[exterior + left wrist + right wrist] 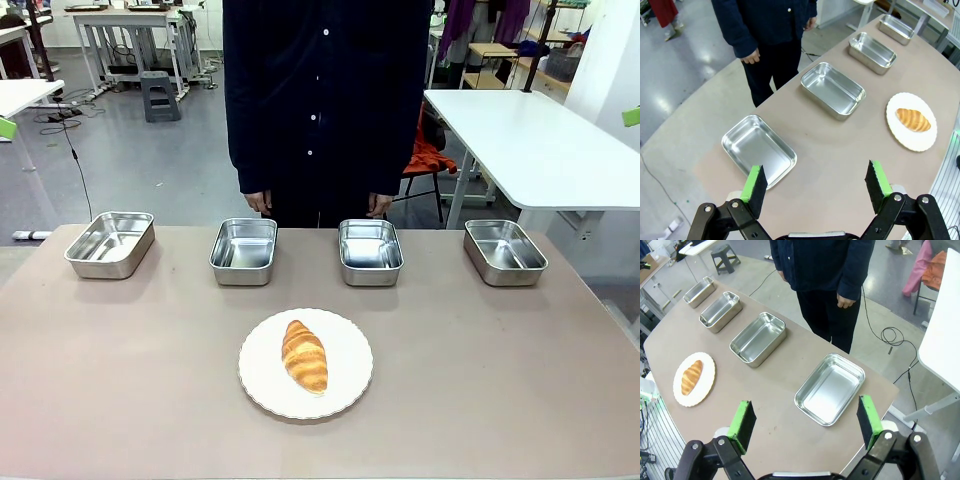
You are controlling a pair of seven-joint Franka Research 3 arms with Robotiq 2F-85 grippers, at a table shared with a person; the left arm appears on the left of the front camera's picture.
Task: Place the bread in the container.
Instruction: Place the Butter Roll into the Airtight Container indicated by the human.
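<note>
Well, on the big brown table [110,400] four shiny pans [370,272] stand in a row on the far side of the white plate [260,382], and any one of them could be the container [243,272]; I cannot tell which. The bread [304,356] lies in the middle of the plate, and I think it is light, soft and flaky, so it should be held gently across its fat middle, not by its thin tips. The left gripper [815,175] and the right gripper [805,410] both hang well away from the plate, jaws wide apart and holding nothing.
</note>
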